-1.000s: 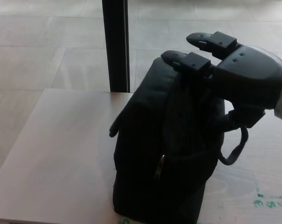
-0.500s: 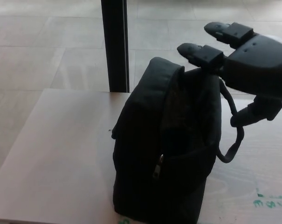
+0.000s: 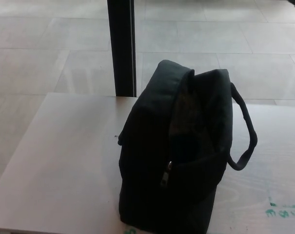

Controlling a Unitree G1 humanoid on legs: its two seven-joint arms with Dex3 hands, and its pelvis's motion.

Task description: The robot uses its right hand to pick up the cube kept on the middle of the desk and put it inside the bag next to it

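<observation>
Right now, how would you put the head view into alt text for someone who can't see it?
A black fabric bag stands upright on a pale wooden desk, its top open and a loop handle hanging at its right side. Behind it a dark post rises from a tiled floor; no cube shows, and only a dark tip of the robot hand shows at the top right corner.

One black bag (image 3: 179, 156) stands on one pale wooden desk (image 3: 64, 165). The bag has one zipper pull (image 3: 165, 179) showing on its front and one carry handle (image 3: 245, 129) looping out from its side; a second dark strap end (image 3: 121, 139) shows at its opposite side. One dark upright post (image 3: 121, 46) stands behind the desk. One small cluster of green marks (image 3: 281, 209) shows on the desk's near corner, and one more green smudge (image 3: 129, 231) shows at the bottom edge below the bag. No cube can be counted in this view.
</observation>
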